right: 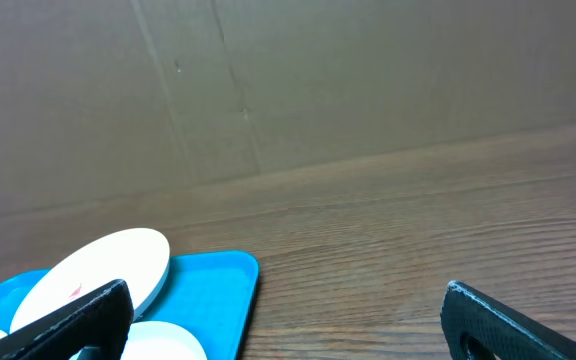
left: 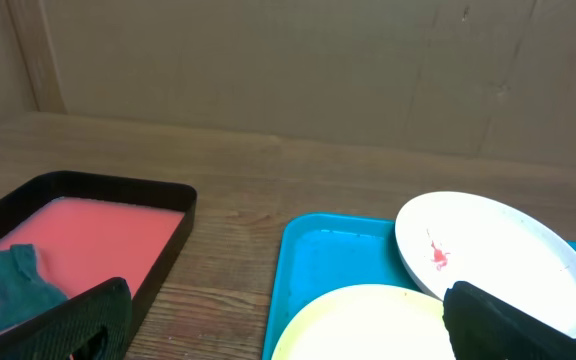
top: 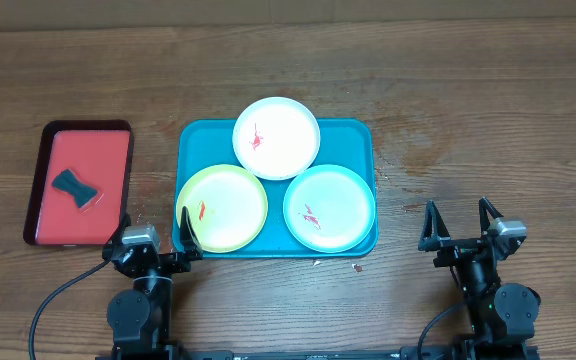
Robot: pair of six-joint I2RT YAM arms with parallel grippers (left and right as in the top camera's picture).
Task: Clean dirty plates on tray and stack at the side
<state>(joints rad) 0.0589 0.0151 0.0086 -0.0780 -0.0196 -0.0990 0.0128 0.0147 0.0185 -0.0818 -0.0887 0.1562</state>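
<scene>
Both hands are hanging released, fingers spread and holding nothing: the left hand (top: 155,235) at the near-left corner of the large teal-blue rectangular plastic tray (top: 353,135), the right hand (top: 458,228) off its near-right corner. The tray is sitting mid-tabletop (top: 488,90), carrying the white round plastic plate (top: 276,137), the yellow-green one (top: 222,207) and the pale mint-green one (top: 329,208), each red-smeared. Likely first step: the left hand going for the dark teal bow-shaped sponge (top: 75,187) on the small red tray (top: 103,160), closing across its narrow waist and clearing the dark rim.

A brown wood-grain table (top: 488,90) meets a plain brown panelled wall (left: 268,60) along its far edge, evenly lit.
</scene>
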